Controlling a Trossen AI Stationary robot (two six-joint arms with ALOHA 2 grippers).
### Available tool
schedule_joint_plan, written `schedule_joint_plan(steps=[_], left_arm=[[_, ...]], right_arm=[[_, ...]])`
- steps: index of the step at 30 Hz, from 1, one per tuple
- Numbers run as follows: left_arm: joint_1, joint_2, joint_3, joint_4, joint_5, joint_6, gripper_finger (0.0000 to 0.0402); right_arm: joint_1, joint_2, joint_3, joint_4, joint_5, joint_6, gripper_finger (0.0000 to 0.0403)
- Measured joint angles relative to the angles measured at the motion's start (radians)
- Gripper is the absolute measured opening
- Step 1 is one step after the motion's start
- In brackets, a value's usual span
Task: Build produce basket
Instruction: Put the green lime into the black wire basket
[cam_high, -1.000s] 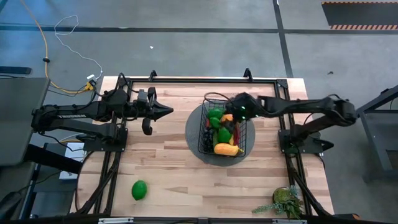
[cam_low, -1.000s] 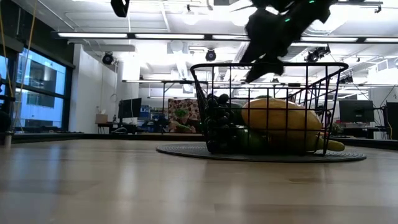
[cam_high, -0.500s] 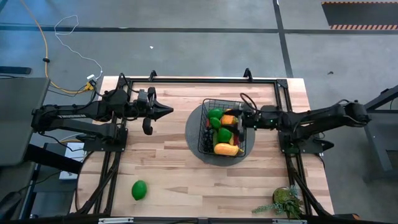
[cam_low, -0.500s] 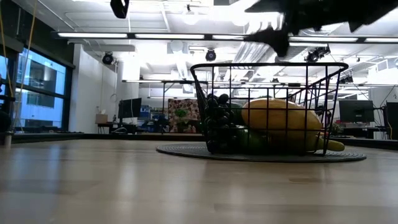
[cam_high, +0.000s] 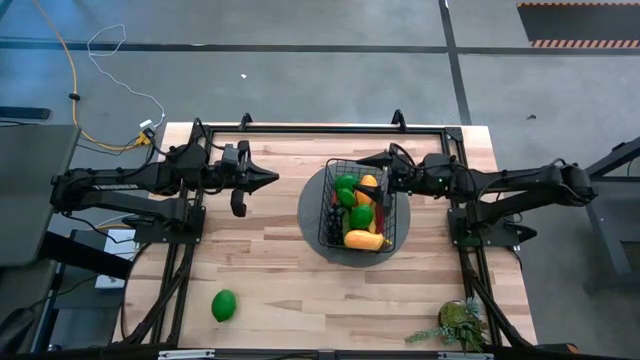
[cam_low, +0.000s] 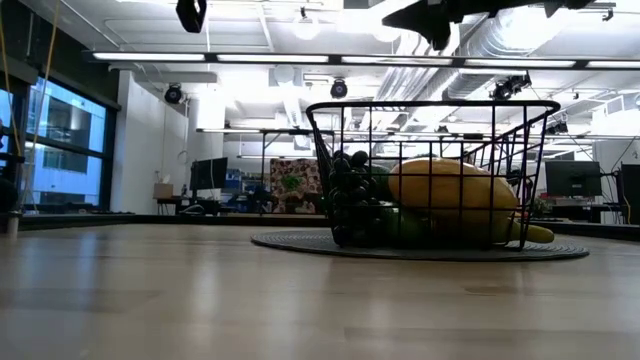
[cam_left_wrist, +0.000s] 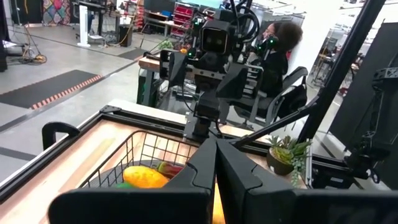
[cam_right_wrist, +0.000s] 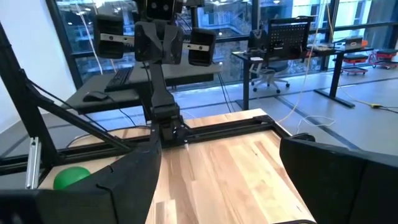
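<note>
1. The right gripper (cam_high: 383, 177) is held spread and empty above the basket (cam_high: 330, 226).
2. One green fruit (cam_high: 224, 305) is left out, nearer the clenched left gripper (cam_high: 268, 180).

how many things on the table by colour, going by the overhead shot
green: 5, the loose round fruit, three fruits in the basket and the leafy plant
yellow/orange: 2, both in the basket
dark purple grapes: 1
black basket: 1
grey round mat: 1
red: 1, in the basket
total: 11, with more possibly hidden in the pile
</note>
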Motion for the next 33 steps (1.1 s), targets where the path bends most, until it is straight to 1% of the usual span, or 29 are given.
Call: schedule_joint_plan(steps=[5, 8, 11, 14, 18, 19, 20, 21, 24, 28, 33], left_arm=[[0.000, 0.000, 0.000, 0.000, 0.000, 0.000, 0.0000], [0.000, 0.000, 0.000, -0.001, 0.000, 0.000, 0.0000], [0.000, 0.000, 0.000, -0.001, 0.000, 0.000, 0.0000], [0.000, 0.000, 0.000, -0.004, 0.000, 0.000, 0.0000], [0.000, 0.000, 0.000, -0.005, 0.000, 0.000, 0.0000], [0.000, 0.000, 0.000, -0.005, 0.000, 0.000, 0.0000], [0.000, 0.000, 0.000, -0.005, -0.002, 0.000, 0.0000], [0.000, 0.000, 0.000, -0.005, -0.003, 0.000, 0.0000], [0.000, 0.000, 0.000, -0.005, -0.004, 0.000, 0.0000], [0.000, 0.000, 0.000, -0.005, -0.004, 0.000, 0.0000], [0.000, 0.000, 0.000, -0.005, -0.007, 0.000, 0.0000]], right_arm=[[0.002, 0.000, 0.000, -0.008, -0.004, -0.007, 0.0302], [0.002, 0.000, 0.000, -0.014, -0.005, -0.008, 0.0275], [0.002, 0.000, 0.000, -0.024, -0.005, -0.015, 0.0221], [0.002, 0.000, 0.000, -0.032, -0.005, -0.049, 0.0149], [-0.004, 0.000, 0.000, -0.045, -0.007, -0.052, 0.0046], [-0.005, 0.000, 0.000, -0.049, -0.011, -0.052, 0.0023], [-0.005, 0.000, 0.000, -0.051, -0.013, -0.052, 0.0012], [-0.005, 0.000, 0.000, -0.051, -0.016, -0.049, 0.0010], [-0.005, 0.000, 0.000, -0.051, -0.019, -0.025, 0.0019], [-0.005, 0.000, 0.000, -0.051, -0.042, -0.018, 0.0003], [-0.005, 0.000, 0.000, -0.051, -0.045, 0.018, 0.0001]])
